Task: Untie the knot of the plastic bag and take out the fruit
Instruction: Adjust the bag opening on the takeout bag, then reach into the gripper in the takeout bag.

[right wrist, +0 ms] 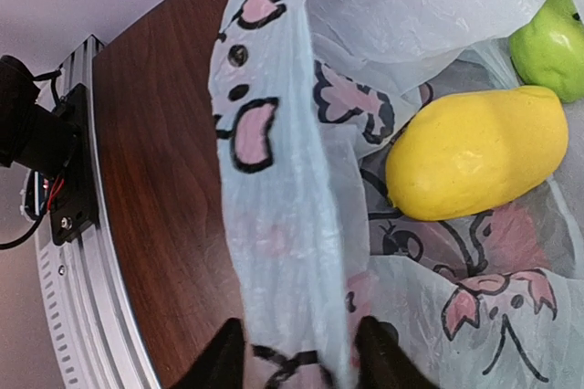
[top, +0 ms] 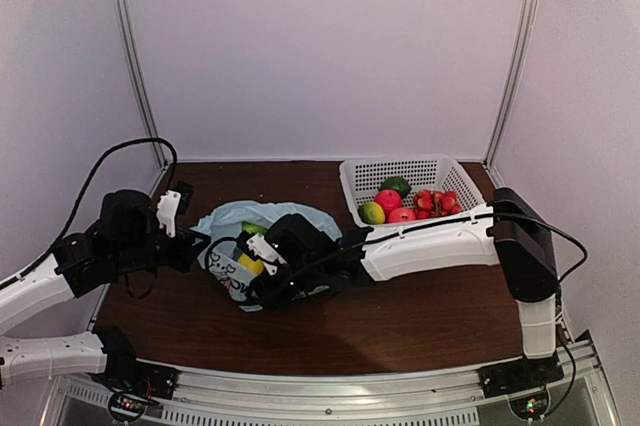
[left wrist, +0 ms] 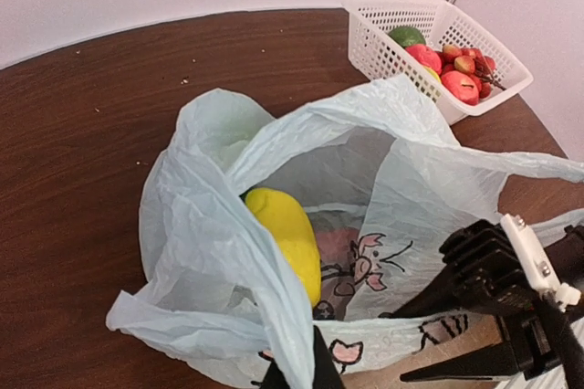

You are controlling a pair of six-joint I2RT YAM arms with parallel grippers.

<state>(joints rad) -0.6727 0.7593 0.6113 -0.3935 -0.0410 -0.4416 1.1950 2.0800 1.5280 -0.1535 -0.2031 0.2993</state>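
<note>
The left gripper (left wrist: 297, 360) is near the left edge of the desk (top: 420, 318). Its two fingers are almost closed and pinch a bit of the bag's rim.

The plastic bag (top: 262, 218) lies a little left of the middle of the desk, between the two grippers. It is thin and pale blue, with pink and black cartoon drawings. Its mouth gapes wide open. Inside it lies a yellow fruit (left wrist: 287, 234), and just beside that is a green apple (right wrist: 552, 42).

The right gripper (right wrist: 301, 352) is at the side of the bag that faces the near edge. Its fingers are apart and a strip of the bag runs between them. I cannot tell if they press on it.

A white basket (top: 395, 167) sits in the far right corner. In it is a pile of fruit (top: 390, 200), some red and some green.
</note>
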